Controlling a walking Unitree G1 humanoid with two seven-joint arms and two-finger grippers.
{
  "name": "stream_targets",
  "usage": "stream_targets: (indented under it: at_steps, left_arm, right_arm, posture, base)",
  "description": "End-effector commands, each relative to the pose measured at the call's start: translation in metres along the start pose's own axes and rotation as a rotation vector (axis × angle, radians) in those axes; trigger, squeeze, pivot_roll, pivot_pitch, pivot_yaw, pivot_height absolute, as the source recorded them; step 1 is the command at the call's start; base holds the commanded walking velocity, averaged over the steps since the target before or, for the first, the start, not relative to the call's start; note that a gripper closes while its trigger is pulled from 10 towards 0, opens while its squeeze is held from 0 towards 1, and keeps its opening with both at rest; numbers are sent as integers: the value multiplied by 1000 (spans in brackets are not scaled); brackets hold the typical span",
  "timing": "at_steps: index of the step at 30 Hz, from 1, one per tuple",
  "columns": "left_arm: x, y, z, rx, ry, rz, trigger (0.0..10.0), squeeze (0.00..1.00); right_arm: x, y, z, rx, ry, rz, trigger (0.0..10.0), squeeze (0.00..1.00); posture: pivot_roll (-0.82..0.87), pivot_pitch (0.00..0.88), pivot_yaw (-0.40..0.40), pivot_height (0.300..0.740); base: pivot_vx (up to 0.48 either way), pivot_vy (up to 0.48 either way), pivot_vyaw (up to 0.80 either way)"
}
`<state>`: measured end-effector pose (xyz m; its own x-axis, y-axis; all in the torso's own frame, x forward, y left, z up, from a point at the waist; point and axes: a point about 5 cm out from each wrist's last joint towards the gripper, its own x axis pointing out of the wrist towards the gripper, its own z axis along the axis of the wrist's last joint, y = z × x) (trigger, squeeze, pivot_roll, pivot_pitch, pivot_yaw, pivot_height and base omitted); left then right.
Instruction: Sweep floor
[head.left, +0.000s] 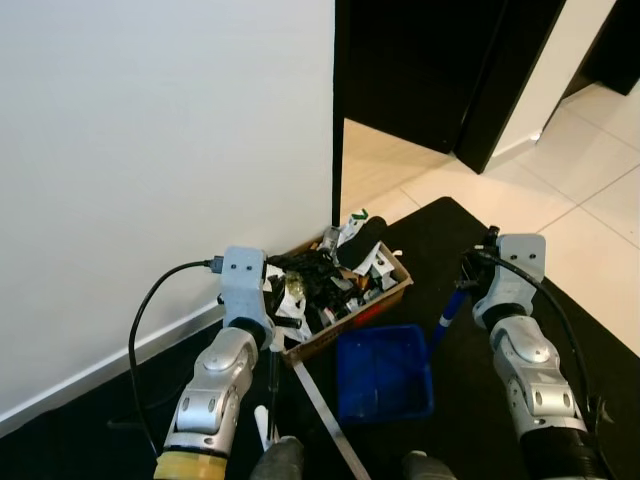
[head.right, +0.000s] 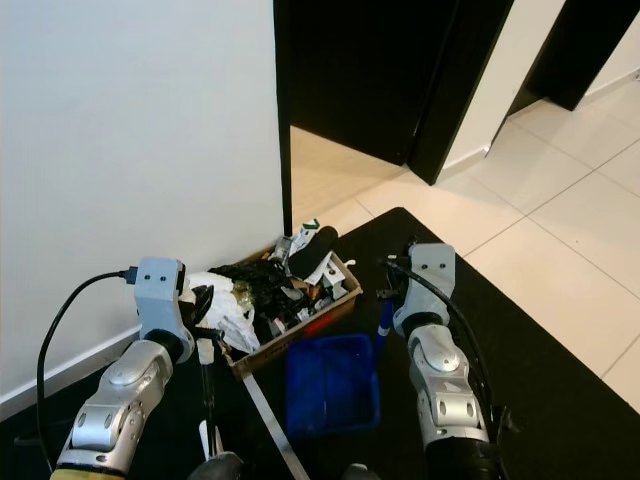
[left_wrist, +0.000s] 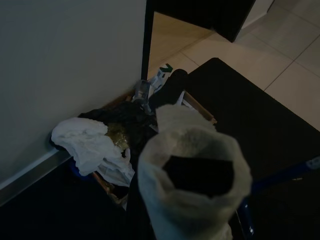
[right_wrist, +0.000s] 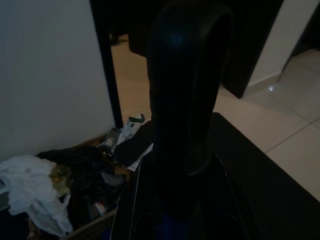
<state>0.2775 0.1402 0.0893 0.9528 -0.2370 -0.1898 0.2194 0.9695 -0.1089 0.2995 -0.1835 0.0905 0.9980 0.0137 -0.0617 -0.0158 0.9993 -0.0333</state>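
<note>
A blue dustpan (head.left: 385, 372) lies on the black mat in front of a cardboard box (head.left: 345, 285) stuffed with rubbish. Its blue handle (head.left: 447, 312) rises to my right gripper (head.left: 468, 280), which is shut on it; the handle's dark top (right_wrist: 187, 100) looms large in the right wrist view. My left gripper (head.left: 272, 312) hovers by the box's near left corner, shut on a thin broom stick (head.left: 271, 385) that runs down toward my feet. The stick's white padded end (left_wrist: 192, 175) sits close in the left wrist view. The fingers themselves are mostly hidden.
A white wall (head.left: 160, 150) stands at left, ending at a black door frame (head.left: 339, 110) with a dark opening beyond. The black mat (head.left: 520, 250) gives way to pale tiles (head.left: 590, 190) at right. A silver strip (head.left: 322, 408) lies beside the dustpan. White crumpled plastic (left_wrist: 87, 145) spills from the box.
</note>
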Motion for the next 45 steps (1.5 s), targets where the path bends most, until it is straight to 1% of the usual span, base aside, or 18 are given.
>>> stream_targets:
  at_steps: [1,3,5,7,8,15,22,24,29,34,36,38,44,45]
  left_arm:
    - [-2,1,-9,-6,32,10,10000,0]
    - [-2,2,-12,-4,41,11,10000,0]
    - [-3,5,-20,10,68,20,10000,0]
    - [-3,5,-20,10,68,20,10000,0]
    - [-3,6,-24,18,84,27,10000,0]
    - [-5,7,-28,25,108,26,10000,0]
    - [-4,7,-26,29,82,38,10000,0]
    - [-5,8,-25,28,73,43,10000,0]
    - [-6,9,-26,30,73,46,10000,0]
    - [-6,12,-28,49,66,55,10000,0]
    - [-4,13,-33,80,56,49,10000,0]
    - [-2,15,-38,92,46,50,10000,0]
    - [-2,17,-39,90,43,58,10000,0]
    - [-3,19,-42,90,49,61,10000,0]
  right_arm:
    - [-1,0,2,5,-34,-8,10000,0]
    - [-3,-1,0,6,-34,-8,10000,0]
    - [-6,-6,-14,4,-2,-23,10000,0]
    - [-6,-6,-14,4,-2,-23,10000,0]
    - [-9,-9,-21,-6,27,-31,10000,0]
    - [-8,-3,-27,1,66,-1,10000,0]
    - [-6,1,-32,12,78,9,10000,0]
    - [-6,0,-37,16,97,8,10000,0]
    - [-6,-1,-38,14,100,5,10000,0]
    - [-6,-1,-38,5,66,4,10000,0]
    - [-8,-3,-42,-7,61,-3,10000,0]
    - [-11,-5,-46,-11,57,-8,10000,0]
    - [-13,-7,-49,-12,56,-15,10000,0]
    - [-14,-9,-51,-12,62,-28,10000,0]
  posture:
    - [94,97,23,740]
    - [92,97,24,740]
    - [93,97,24,740]
    - [93,97,24,740]
    - [95,102,25,740]
    - [98,102,28,740]
    - [101,102,29,740]
    - [106,103,26,740]
    - [107,104,25,740]
    - [108,103,22,740]
    - [110,103,8,740]
    - [108,102,10,740]
    - [107,97,14,740]
    - [107,98,15,740]
  base:
    - [0,0,0]
    - [0,0,0]
    - [0,0,0]
    - [0,0,0]
    - [0,0,0]
    - [0,0,0]
    - [0,0,0]
    - [0,0,0]
    - [0,0,0]
    - [0,0,0]
    - [0,0,0]
    - [0,0,0]
    - [0,0,0]
    - [0,0,0]
